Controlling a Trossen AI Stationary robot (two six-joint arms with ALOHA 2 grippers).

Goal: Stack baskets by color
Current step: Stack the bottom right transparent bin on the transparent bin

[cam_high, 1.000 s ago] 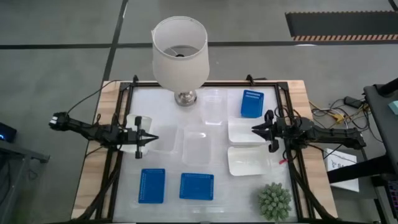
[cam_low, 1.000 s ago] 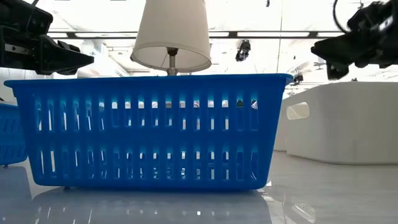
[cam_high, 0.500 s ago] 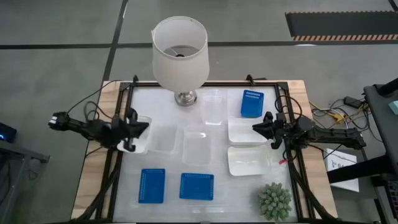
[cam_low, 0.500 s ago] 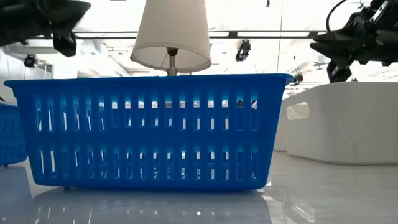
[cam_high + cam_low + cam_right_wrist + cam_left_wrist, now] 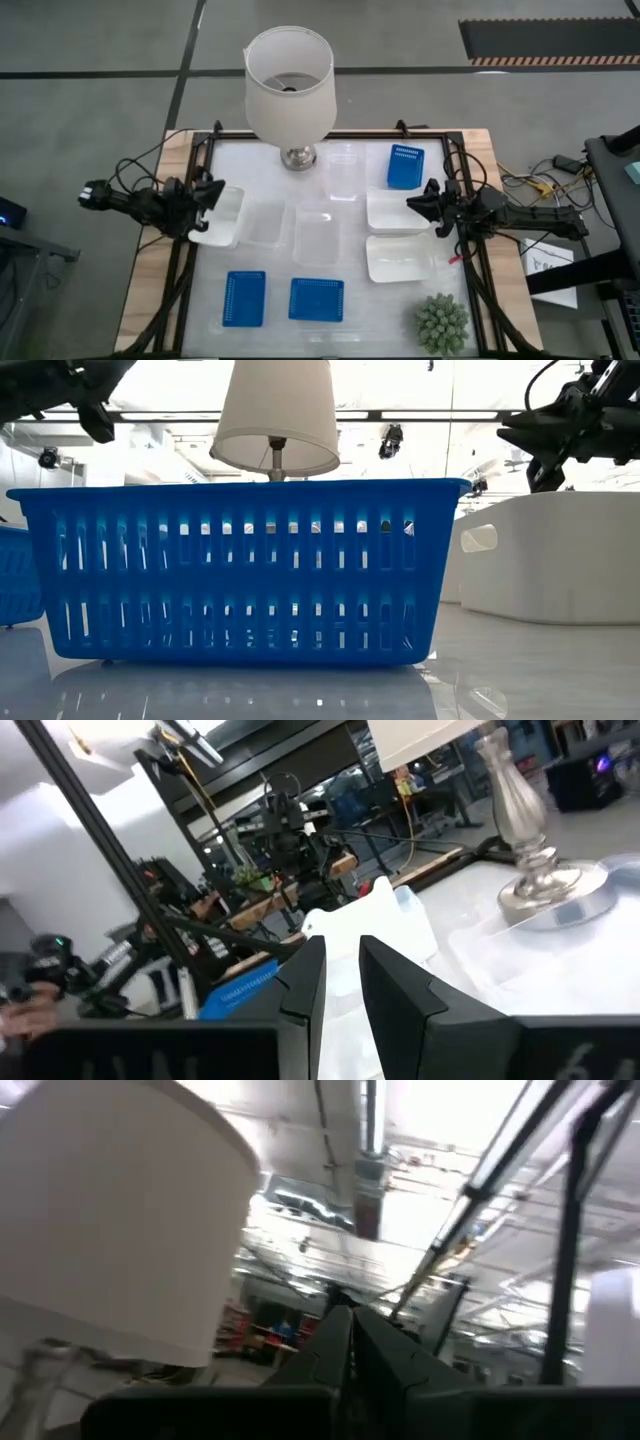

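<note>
**A:** At the right edge of the table, the right gripper [image 5: 410, 208] is parked with its jaws narrowly parted, nothing held, right beside the stacked white baskets [image 5: 396, 212]. What's advised?

**B:** The near rim should be pinched square-on so the white basket gets lifted level. Its long axis is laid front-back on the table, opening up. The left gripper [image 5: 212, 190] is pulled back over the left edge, clamped shut, empty
</note>
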